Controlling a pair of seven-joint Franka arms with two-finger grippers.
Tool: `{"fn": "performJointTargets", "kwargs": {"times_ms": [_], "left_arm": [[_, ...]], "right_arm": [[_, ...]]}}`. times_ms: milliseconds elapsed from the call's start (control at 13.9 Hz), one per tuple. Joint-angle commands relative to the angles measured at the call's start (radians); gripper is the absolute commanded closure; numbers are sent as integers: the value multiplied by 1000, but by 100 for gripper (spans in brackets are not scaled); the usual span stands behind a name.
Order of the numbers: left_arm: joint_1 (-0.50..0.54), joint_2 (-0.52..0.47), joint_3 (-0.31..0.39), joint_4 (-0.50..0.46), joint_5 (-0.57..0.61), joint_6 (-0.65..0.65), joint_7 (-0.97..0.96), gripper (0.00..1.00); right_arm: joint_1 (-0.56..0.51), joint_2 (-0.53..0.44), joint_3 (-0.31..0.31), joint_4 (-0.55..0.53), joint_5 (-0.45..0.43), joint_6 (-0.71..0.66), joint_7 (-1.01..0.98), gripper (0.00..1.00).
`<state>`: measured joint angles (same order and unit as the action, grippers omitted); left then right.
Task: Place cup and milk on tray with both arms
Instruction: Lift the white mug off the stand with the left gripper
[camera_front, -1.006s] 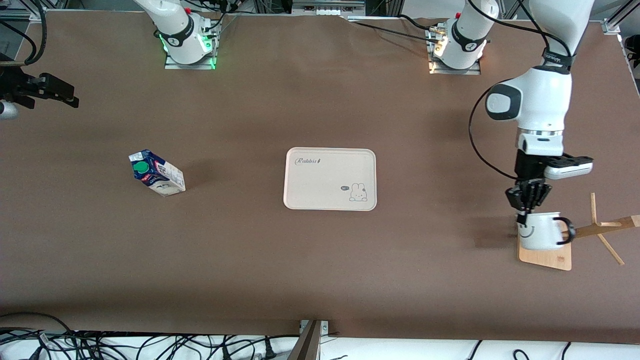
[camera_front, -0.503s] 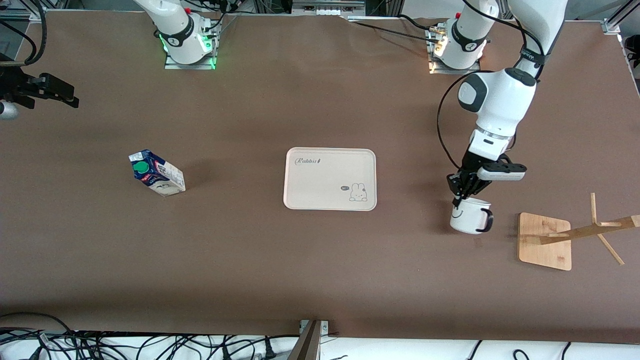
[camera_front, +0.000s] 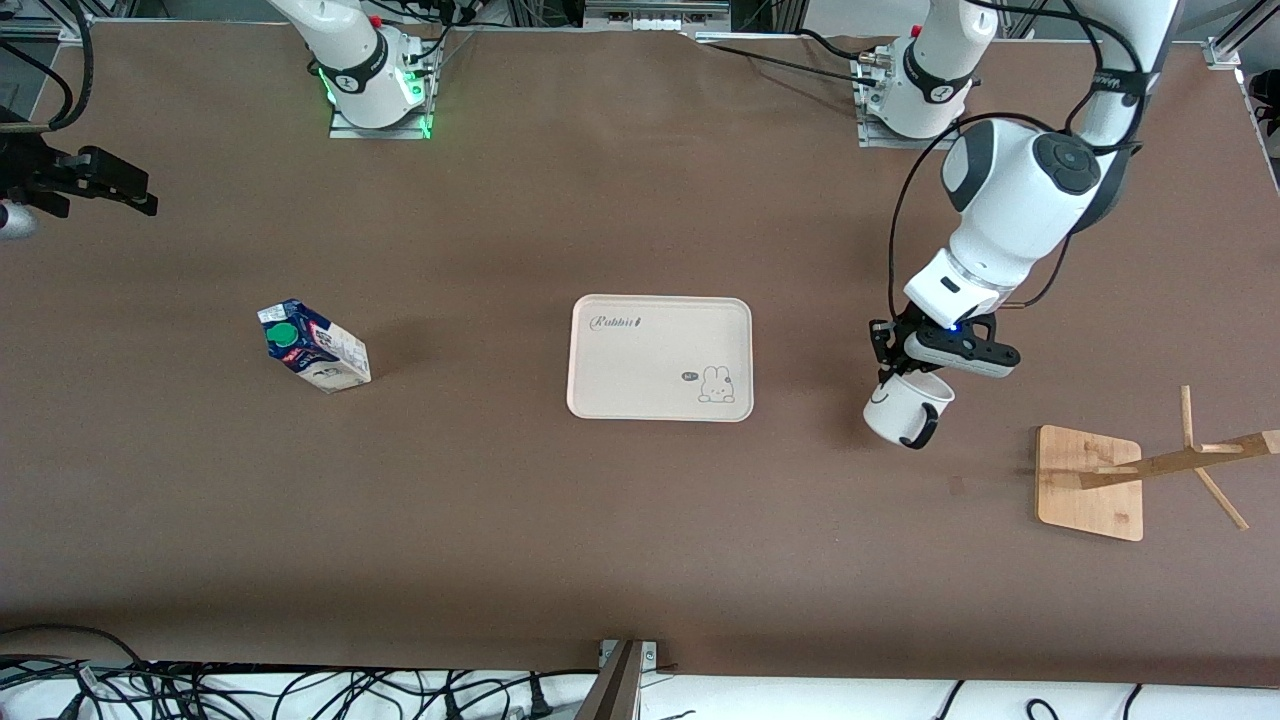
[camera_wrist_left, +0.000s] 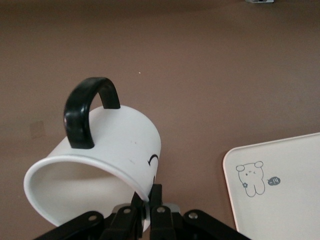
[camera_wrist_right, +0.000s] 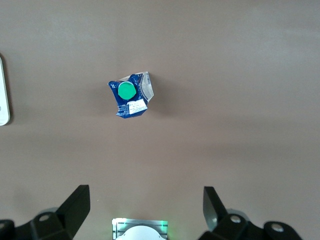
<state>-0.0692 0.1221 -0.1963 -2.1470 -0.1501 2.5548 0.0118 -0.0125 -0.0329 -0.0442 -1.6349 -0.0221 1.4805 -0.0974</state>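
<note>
Two grippers: the left gripper (camera_front: 886, 362), clamped on the rim of the small white smiley mug (camera_front: 905, 408), carries it tilted over the brown tabletop (camera_front: 640, 520) between the bamboo rack base (camera_front: 1090, 483) and the cream rectangular tray (camera_front: 660, 357), probably for placement there. The right gripper (camera_wrist_right: 145, 210) waits spread wide, empty, above the blue-and-white green-capped milk carton (camera_front: 312, 346), which stands toward the right arm's end.

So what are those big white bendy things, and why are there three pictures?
They are two robot arms bolted to a brown table. The big picture looks down from a high camera facing them. The other two come from small cameras on each arm's wrist. The left gripper is shut on the rim of a white cup and holds it in the air, tilted, over the table between the wooden rack and the cream tray. The right gripper waits open, high over the milk, which stands toward the right arm's end of the table. The tray has nothing on it yet.
</note>
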Motion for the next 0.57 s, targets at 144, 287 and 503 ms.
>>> {"fn": "performJointTargets", "kwargs": {"times_ms": [144, 287, 503], "left_arm": [[5, -10, -5, 151, 50, -281, 11, 100], [-7, 7, -5, 188, 52, -362, 10, 100], [-29, 63, -6, 286, 66, -525, 7, 100]], "right_arm": [[-11, 7, 6, 18, -6, -17, 7, 0], [-11, 7, 6, 18, -6, -17, 7, 0], [-11, 7, 6, 18, -6, -17, 7, 0]]}}
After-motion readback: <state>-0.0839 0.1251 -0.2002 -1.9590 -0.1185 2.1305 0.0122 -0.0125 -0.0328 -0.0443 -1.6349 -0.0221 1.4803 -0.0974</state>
